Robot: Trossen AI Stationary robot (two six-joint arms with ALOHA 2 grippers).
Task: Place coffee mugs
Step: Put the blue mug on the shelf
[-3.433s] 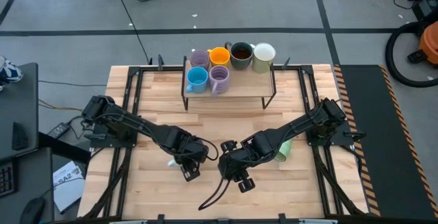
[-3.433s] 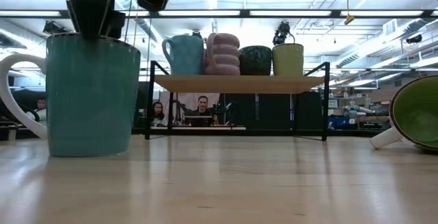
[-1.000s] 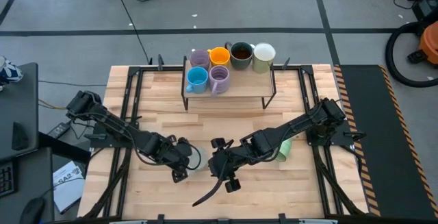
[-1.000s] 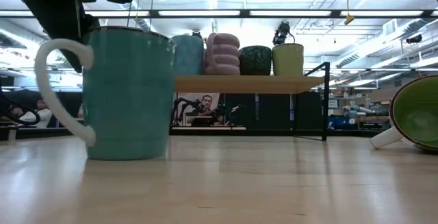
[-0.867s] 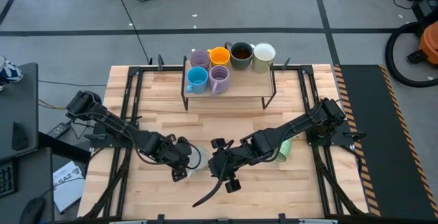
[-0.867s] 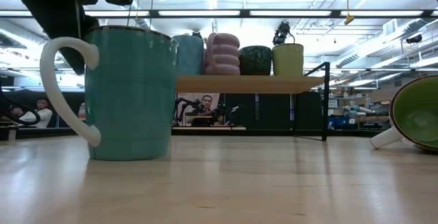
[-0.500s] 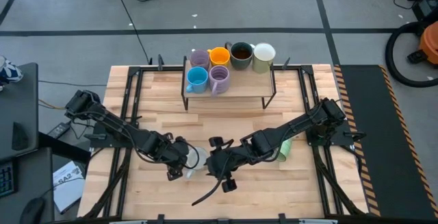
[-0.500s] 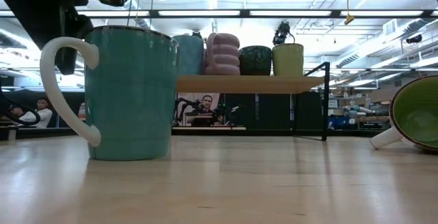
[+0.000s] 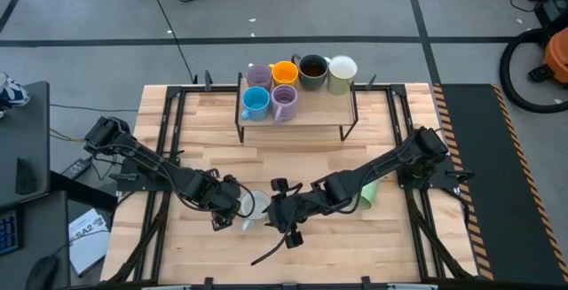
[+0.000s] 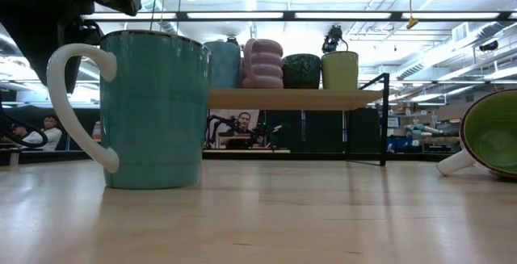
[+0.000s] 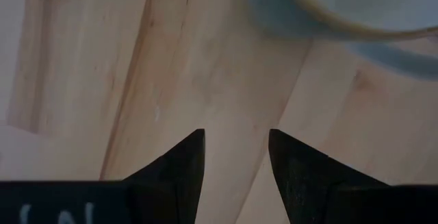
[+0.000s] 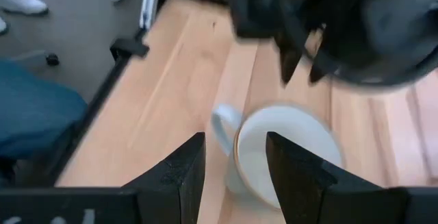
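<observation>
The teal mug [image 10: 153, 111], white inside [image 12: 284, 152], stands upright on its base on the table near its near edge, between my two grippers [image 9: 253, 205]. My left gripper [image 9: 231, 211] is open just to the mug's left, with bare wood between its fingers [image 11: 236, 148]. My right gripper [image 9: 275, 212] is open just to the mug's right, and the mug lies ahead of its fingers [image 12: 229, 159]. The pale green mug [image 9: 366, 192] lies on its side on the right. Two lavender mugs, an orange, a blue, a dark brown and a cream mug stand on the rack [image 9: 297, 117].
The black-framed wooden rack [image 10: 283, 98] stands at the table's far middle, with mugs filling its left and far parts. Bare wood lies between the rack and the arms. A dark cable [image 9: 266, 256] trails under the right arm toward the near edge. People sit in the room behind.
My left gripper has drawn back from the teal mug toward the table's left side. My right gripper has moved left toward the mug. The mug shifted slightly at first, then stayed still, standing upright.
</observation>
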